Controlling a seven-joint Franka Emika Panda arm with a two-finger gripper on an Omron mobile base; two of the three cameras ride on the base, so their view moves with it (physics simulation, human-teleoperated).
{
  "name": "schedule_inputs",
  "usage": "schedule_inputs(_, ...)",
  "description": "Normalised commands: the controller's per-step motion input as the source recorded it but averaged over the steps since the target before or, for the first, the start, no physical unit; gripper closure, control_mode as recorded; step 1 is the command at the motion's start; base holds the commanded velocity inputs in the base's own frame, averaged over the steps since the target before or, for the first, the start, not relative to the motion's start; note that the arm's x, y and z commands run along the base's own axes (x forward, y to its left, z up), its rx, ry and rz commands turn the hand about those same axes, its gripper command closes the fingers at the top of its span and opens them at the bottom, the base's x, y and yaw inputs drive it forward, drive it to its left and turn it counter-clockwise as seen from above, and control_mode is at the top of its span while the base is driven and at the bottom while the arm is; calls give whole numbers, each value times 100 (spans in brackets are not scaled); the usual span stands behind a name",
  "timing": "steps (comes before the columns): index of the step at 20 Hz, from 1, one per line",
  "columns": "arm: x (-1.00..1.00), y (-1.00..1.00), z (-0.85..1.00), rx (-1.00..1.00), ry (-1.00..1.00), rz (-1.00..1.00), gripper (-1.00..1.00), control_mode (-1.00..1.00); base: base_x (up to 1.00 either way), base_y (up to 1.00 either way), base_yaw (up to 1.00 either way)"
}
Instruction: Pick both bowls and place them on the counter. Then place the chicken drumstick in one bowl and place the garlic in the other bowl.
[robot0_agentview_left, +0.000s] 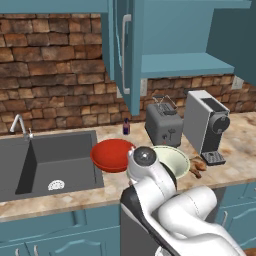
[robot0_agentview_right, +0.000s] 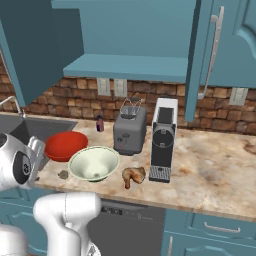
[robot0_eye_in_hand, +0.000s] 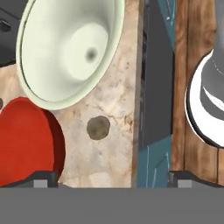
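- Garlic (robot0_eye_in_hand: 98, 127) is being seen closest below the hand (robot0_eye_in_hand: 112, 178), lying on the surface (robot0_eye_in_hand: 116, 100) near its front edge, between the red bowl (robot0_eye_in_hand: 24, 142) and the cream-green bowl (robot0_eye_in_hand: 65, 48).
- Nothing is being held; the fingers are being kept spread wide.
- Both bowls are being shown upright, mouths up, just beside each other.
- The chicken drumstick (robot0_agentview_right: 133, 175) is being shown lying beside the cream-green bowl, long axis running roughly toward the surface's front edge.
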Motion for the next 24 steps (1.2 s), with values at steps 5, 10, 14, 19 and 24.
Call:
schedule_inputs(5,1,0,13,-17,4,21,-100,-100,0,0,0)
schedule_inputs(10,11,0,0,-19,15,21,-100,-100,0,0,0)
schedule_inputs(14,33,-1,-10,-17,28,19,-100,-100,0,0,0)
schedule_inputs(19,40,-3,-29,-16,30,22,-100,-100,0,0,0)
schedule_inputs(24,28,0,-75,-15,26,21,-100,-100,0,0,0)
